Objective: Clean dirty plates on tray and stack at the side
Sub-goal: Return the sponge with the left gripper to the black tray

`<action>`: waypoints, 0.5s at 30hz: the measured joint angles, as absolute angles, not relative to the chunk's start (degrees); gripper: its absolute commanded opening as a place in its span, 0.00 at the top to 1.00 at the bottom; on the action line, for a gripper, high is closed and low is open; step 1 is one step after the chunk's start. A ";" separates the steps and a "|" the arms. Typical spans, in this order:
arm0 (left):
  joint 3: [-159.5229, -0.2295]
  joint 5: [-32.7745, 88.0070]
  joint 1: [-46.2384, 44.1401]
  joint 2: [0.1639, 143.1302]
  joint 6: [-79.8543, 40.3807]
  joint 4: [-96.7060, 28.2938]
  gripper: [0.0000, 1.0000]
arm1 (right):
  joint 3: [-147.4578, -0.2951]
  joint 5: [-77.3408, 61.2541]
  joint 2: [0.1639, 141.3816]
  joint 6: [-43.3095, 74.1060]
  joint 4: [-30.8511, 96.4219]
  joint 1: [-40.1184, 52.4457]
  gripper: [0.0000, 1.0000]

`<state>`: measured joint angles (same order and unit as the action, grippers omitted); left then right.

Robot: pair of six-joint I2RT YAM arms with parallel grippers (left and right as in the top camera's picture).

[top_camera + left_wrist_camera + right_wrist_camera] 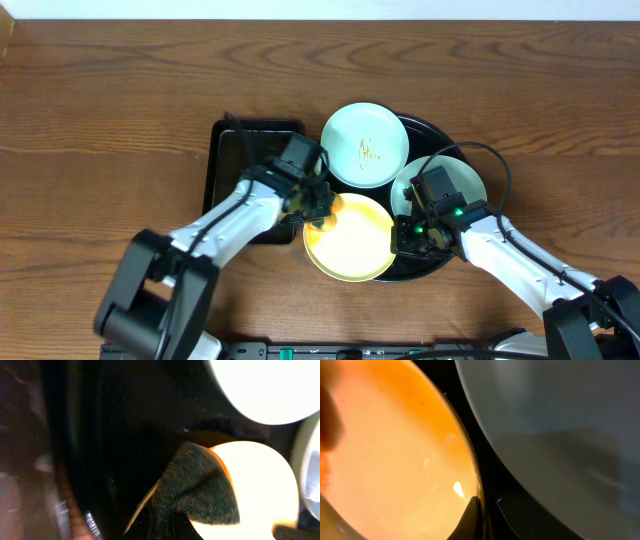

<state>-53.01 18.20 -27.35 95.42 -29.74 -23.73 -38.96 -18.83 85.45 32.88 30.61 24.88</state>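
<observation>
The left gripper (318,203) stood over the left edge of the round black tray (408,268). Its fingers appeared clamped on a dark green scouring pad (195,485), which was folded and pressed on the back-left part of the pale yellow plate (355,245). This plate lay at the front-left of the tray, with its outer side hanging over the tray's rim. An orange film covered much of its face in the right wrist view.

The right gripper (412,232) was at the front of the tray, at the right rim of the yellow plate. One black finger (472,517) showed just at that rim, but I could not tell if the fingers were together on it or apart.

At the back of the tray lay a mint-green plate (364,146) with a brown sauce smear (370,153). A second mint-green plate (465,180) lay at the right side, partly under the right arm. A rectangular black tray (235,170) sat on the worktop (100,120), touching the round tray's left side or nearly so.

The step in hand seemed to be the wiping of the yellow plate. To do it well, the pad should press flat and sweep from the rim toward the middle. As the plate overhung the tray, the right gripper should keep it from tipping or sliding.
</observation>
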 measured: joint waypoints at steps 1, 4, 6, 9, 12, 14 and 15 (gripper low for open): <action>-52.93 18.39 -26.79 94.35 -29.17 -23.88 0.92 | -38.96 -18.74 85.45 32.88 30.72 24.88 0.99; -52.88 17.89 -24.53 89.32 -27.51 -24.29 0.92 | -38.89 -17.96 85.45 32.88 31.57 24.86 0.99; -52.88 17.65 -23.57 85.73 -26.65 -25.12 0.92 | -38.89 -17.78 85.45 32.88 31.64 24.86 0.99; -52.88 17.06 -23.22 79.31 -25.19 -26.70 0.92 | -38.89 -17.28 85.45 32.88 31.59 24.86 0.99; -52.88 14.46 -22.96 75.61 -24.51 -28.84 0.92 | -38.89 -16.88 85.45 32.86 31.44 24.86 0.99; -52.88 11.49 -22.33 74.65 -24.14 -30.46 0.92 | -38.87 -16.69 85.45 32.62 31.03 24.86 0.99; -52.88 10.24 -21.96 74.65 -24.05 -30.92 0.92 | -38.87 -16.58 85.45 32.38 30.68 24.88 0.99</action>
<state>-52.88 10.24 -21.96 74.65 -24.05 -30.92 -38.87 -16.58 85.45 32.38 30.68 24.88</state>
